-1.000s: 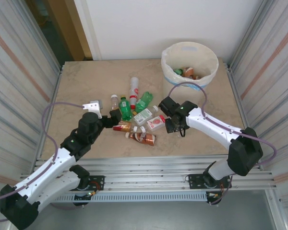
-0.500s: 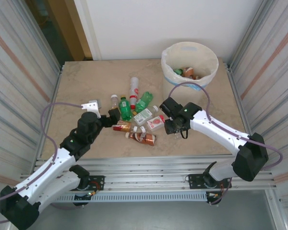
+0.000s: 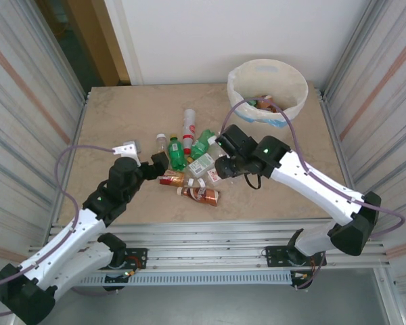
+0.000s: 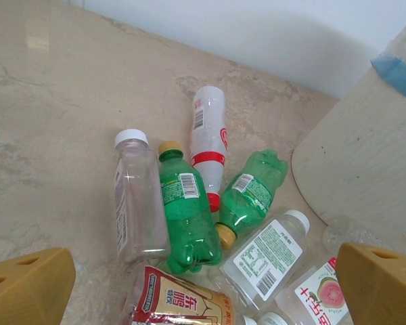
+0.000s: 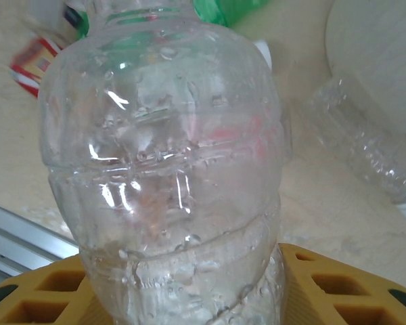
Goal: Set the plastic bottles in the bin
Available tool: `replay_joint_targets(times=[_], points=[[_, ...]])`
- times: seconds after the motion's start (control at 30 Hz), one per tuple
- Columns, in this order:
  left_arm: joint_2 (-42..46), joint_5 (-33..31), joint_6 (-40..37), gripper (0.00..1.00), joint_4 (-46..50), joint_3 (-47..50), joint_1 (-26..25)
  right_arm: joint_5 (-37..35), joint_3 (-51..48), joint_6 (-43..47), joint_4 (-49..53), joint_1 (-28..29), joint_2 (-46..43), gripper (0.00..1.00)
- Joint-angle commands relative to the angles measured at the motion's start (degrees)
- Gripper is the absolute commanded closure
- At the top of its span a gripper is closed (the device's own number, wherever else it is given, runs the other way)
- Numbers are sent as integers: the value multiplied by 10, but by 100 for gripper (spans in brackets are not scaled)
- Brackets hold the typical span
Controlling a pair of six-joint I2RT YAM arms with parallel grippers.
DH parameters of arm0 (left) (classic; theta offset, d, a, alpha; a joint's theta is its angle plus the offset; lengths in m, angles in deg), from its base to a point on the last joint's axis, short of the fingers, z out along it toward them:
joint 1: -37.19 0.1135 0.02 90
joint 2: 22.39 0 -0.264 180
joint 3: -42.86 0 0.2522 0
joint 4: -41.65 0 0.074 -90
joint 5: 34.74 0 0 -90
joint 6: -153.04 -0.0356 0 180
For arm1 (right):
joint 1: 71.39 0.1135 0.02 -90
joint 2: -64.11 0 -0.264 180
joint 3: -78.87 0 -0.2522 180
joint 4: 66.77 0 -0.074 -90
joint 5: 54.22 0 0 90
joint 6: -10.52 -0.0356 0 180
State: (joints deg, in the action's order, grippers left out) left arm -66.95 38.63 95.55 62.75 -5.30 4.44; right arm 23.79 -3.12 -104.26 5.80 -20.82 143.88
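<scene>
Several plastic bottles lie in a pile mid-table: a clear white-capped one (image 4: 137, 196), two green ones (image 4: 186, 210) (image 4: 254, 193), a white one with a red band (image 4: 208, 142), a white-labelled clear one (image 4: 267, 254) and a brown-filled one (image 3: 203, 195). My left gripper (image 4: 203, 291) (image 3: 159, 166) hovers open at the pile's near-left side, touching nothing. My right gripper (image 5: 183, 298) (image 3: 229, 161) is shut on a clear crinkled bottle (image 5: 166, 169), held off the table at the pile's right side. The cream bin (image 3: 298, 101) stands at the back right with bottles (image 3: 264, 103) inside.
Another clear bottle (image 5: 365, 149) lies on the table by the bin's wall (image 5: 386, 61). The bin's side (image 4: 365, 169) is close to the right of the pile. Corrugated metal walls (image 3: 27, 122) flank the table, and a metal rail (image 3: 210, 237) runs along its near edge.
My right gripper has lifted and swung left and back, carrying the clear bottle up off the table, with its arm raised. My left arm has hardly moved.
</scene>
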Motion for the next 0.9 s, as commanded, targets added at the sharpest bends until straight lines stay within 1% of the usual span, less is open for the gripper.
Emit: replay_joint_targets(times=[0.0,0.1,0.17,0.27,0.47,0.57,0.73,0.87], points=[[16,-17,11,1,3,-11,6,-14,72,26,15,1,-10,77],[21,-17,12,1,-6,-5,6,-23,133,49,13,-3,-8,77],[23,-17,10,1,-5,-9,7,-23,172,64,15,-17,-3,76],[24,-14,6,1,3,-16,8,-12,225,77,22,-58,11,76],[25,-8,6,1,5,-17,7,18,316,113,10,-162,46,77],[23,-5,7,1,2,-16,7,28,362,133,4,-211,79,77],[2,5,10,1,-12,-9,7,38,470,158,23,-287,154,77],[-18,24,2,1,-55,-6,7,51,520,169,26,-324,199,78]])
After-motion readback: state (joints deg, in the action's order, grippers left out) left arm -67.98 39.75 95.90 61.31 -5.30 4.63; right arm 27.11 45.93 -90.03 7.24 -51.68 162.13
